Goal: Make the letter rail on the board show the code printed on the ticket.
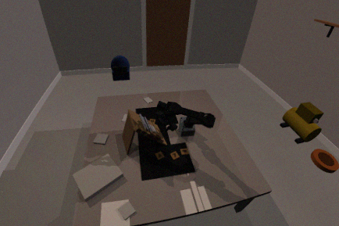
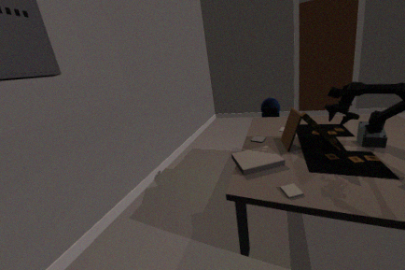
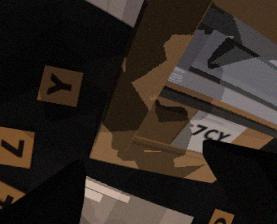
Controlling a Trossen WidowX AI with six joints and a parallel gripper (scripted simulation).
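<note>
The wooden board (image 1: 128,137) (image 2: 291,129) (image 3: 154,65) stands tilted on the black mat. Its grey rail (image 3: 249,85) shows no tile in the visible part. The ticket (image 3: 229,122) below the rail reads 7CY, partly shaded. A Y tile (image 3: 60,86), a tile that looks like a 7 (image 3: 12,147) and a cut-off tile (image 3: 4,197) lie on the mat at left in the wrist view. Another tile (image 3: 221,217) is cut off at the bottom. More tiles lie near the board, such as one tile (image 1: 174,155) (image 2: 356,159). My gripper (image 1: 165,125) (image 2: 337,121) (image 3: 145,157) is open and empty, above the mat beside the board.
A large pale box (image 1: 98,176) (image 2: 258,161) lies left of the mat. A small pale block (image 1: 126,209) (image 2: 291,191) lies near the table's front edge. White strips (image 1: 195,198) lie at the front. The arm's base (image 1: 187,125) (image 2: 371,135) stands right of the mat.
</note>
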